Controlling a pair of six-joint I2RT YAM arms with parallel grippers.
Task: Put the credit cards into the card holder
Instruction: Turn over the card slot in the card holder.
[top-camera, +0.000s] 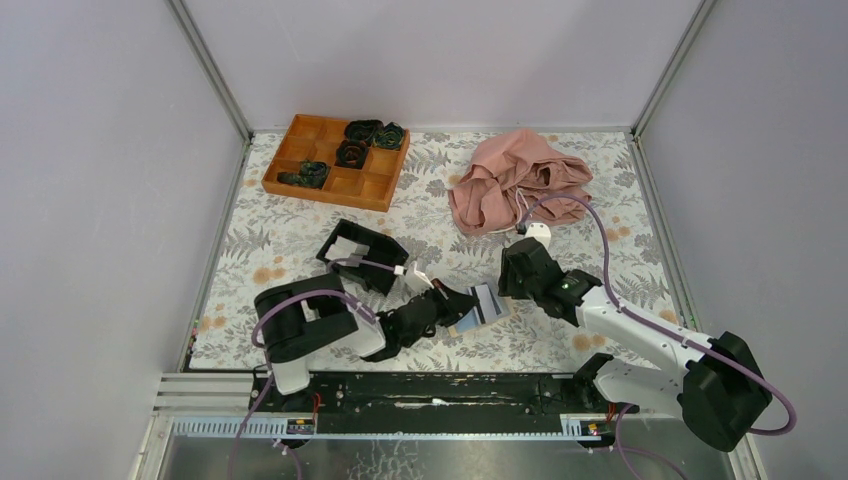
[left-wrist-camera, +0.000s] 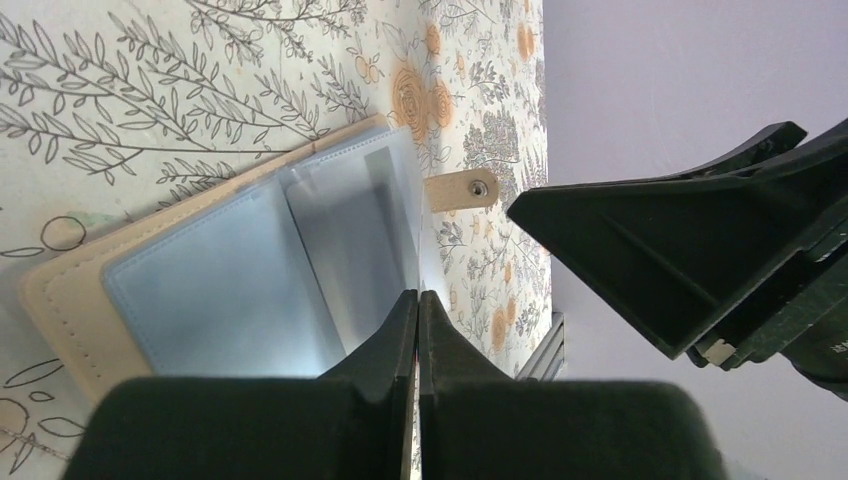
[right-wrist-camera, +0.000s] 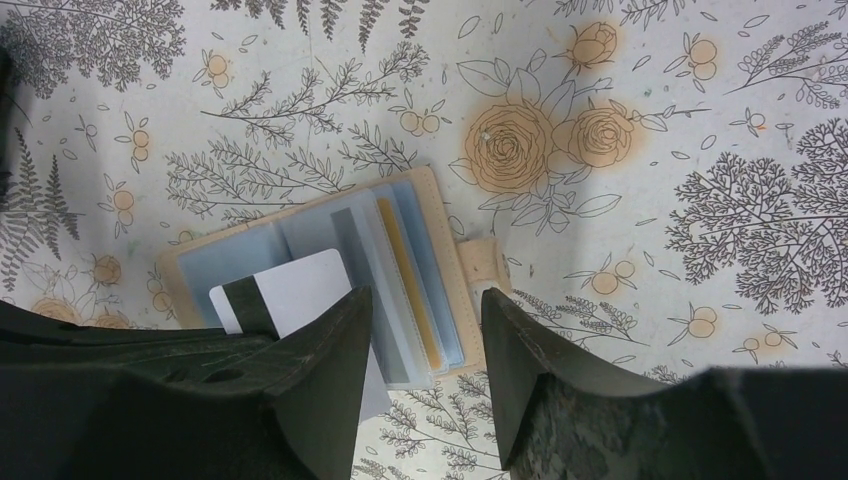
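The tan card holder (right-wrist-camera: 452, 262) lies open on the floral cloth, its clear blue-grey sleeves fanned upward, also seen in the left wrist view (left-wrist-camera: 60, 300) and from above (top-camera: 470, 326). A white credit card (right-wrist-camera: 295, 290) with a black stripe is held slanted over the sleeves. My left gripper (left-wrist-camera: 418, 293) is shut on that card's striped end, low beside the holder (top-camera: 462, 302). My right gripper (right-wrist-camera: 425, 295) hovers open just above the holder's strap side (top-camera: 512, 285), nothing between its fingers. A yellowish card (right-wrist-camera: 408, 265) sits in a sleeve.
A black open box (top-camera: 360, 255) sits behind the left arm. At the back left stands an orange-brown tray (top-camera: 300, 128) with dark coiled items, at the back right a pink cloth (top-camera: 515, 180). The right finger (left-wrist-camera: 680, 240) looms close to my left gripper.
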